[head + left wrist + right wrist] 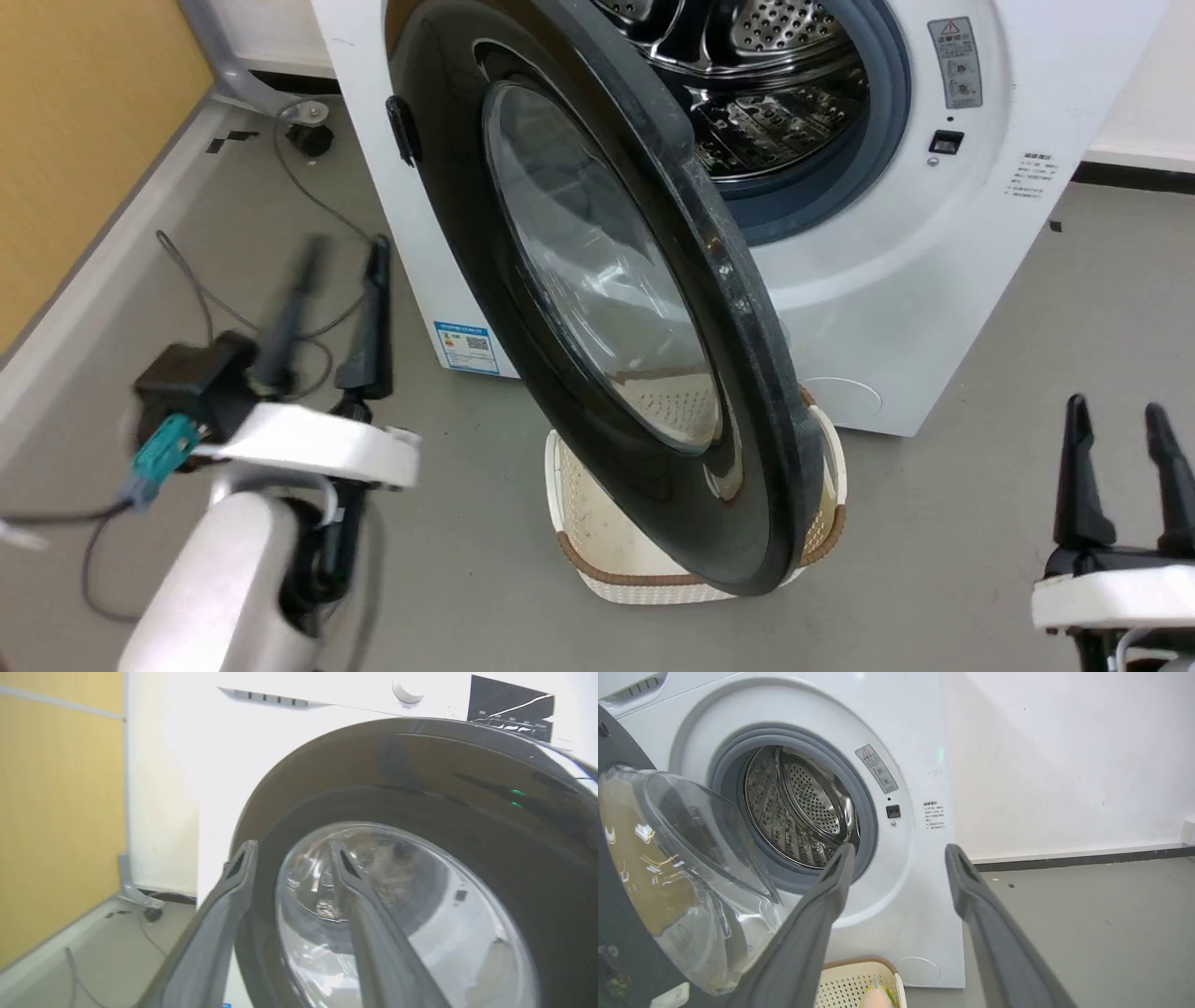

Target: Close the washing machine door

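In front of the washing machine (896, 280), the washing machine door (597, 280) stands swung wide open. It is hinged at the left side of the head view, and its free edge reaches out toward me, crossing in front of the cream laundry basket (597, 532) on the floor. The steel drum is fully exposed behind it.

The door's glossy outer face is turned toward my left side. The left hand (345, 252) is low and to the left of that face, near it but apart. Its two fingers are spread with nothing between them and look blurred in the head view. From the left wrist, the fingers point straight at the black rim and the glass window.

The right hand (1117, 411) is well apart at the lower right, on the inner side of the door. Its fingers are likewise spread and empty. Its wrist camera looks past the bulging glass bowl into the drum.

I judge the left arm to be the better placed. The face to be pushed lies ahead and to the right of that hand, so a push there, out toward the free edge, should swing the door home.
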Tool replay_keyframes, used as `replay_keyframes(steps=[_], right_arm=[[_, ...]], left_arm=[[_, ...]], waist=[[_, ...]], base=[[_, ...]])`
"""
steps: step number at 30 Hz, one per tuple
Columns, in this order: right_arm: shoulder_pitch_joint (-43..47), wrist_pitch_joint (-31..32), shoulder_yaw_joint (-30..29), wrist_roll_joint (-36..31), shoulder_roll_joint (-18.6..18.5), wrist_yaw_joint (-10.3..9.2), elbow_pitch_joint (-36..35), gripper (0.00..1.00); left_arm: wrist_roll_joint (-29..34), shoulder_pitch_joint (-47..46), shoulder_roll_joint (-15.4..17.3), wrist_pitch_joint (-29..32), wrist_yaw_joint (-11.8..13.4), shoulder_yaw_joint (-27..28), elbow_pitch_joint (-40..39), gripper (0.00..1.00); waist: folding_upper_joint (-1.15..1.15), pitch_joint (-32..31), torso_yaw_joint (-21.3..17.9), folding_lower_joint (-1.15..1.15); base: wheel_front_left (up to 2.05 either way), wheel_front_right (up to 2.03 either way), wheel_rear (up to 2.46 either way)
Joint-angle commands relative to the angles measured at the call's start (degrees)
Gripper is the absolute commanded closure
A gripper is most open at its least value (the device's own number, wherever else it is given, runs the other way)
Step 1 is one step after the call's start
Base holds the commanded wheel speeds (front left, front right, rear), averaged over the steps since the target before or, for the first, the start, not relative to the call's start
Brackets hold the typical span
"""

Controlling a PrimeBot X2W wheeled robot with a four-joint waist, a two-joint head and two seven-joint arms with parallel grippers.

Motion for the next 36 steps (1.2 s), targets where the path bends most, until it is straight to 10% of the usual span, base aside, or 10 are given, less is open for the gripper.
replay_keyframes(steps=[1,7,10,24,36], right_arm=[[-1.3,-0.3,-0.4,-0.5,0.1,0.05,-1.2,0.0],[-4.6,-0.3,-1.0,-2.2,0.1,0.05,-4.9,0.0],[-6.9,-0.3,-0.9,-3.0,0.1,0.05,-8.0,0.98],[-14.2,-0.3,11.4,-2.0,-0.3,0.05,-23.0,1.0],[-14.9,-0.3,39.7,5.1,-14.8,0.05,-23.8,1.0]], left_arm=[[7.6,2.8,-0.6,-0.2,3.4,3.1,-2.2,0.0],[21.5,9.0,-2.1,-0.2,10.1,8.6,-6.5,0.0],[24.2,12.0,-3.1,-0.2,11.1,9.9,-7.3,0.0],[28.5,20.3,-7.5,-0.2,8.7,12.9,-5.8,0.0],[30.8,21.6,-9.8,-0.2,6.0,16.6,-5.6,0.0]], waist=[[0.0,0.0,0.3,0.0],[0.0,-0.2,1.1,0.0],[0.0,-0.4,1.7,0.0],[0.0,-1.1,3.9,0.0],[0.0,-1.1,3.8,0.0]], base=[[0.0,0.0,0.0],[0.0,0.0,0.0],[0.0,0.0,0.0],[0.0,0.0,0.0],[0.0,0.0,0.0]])
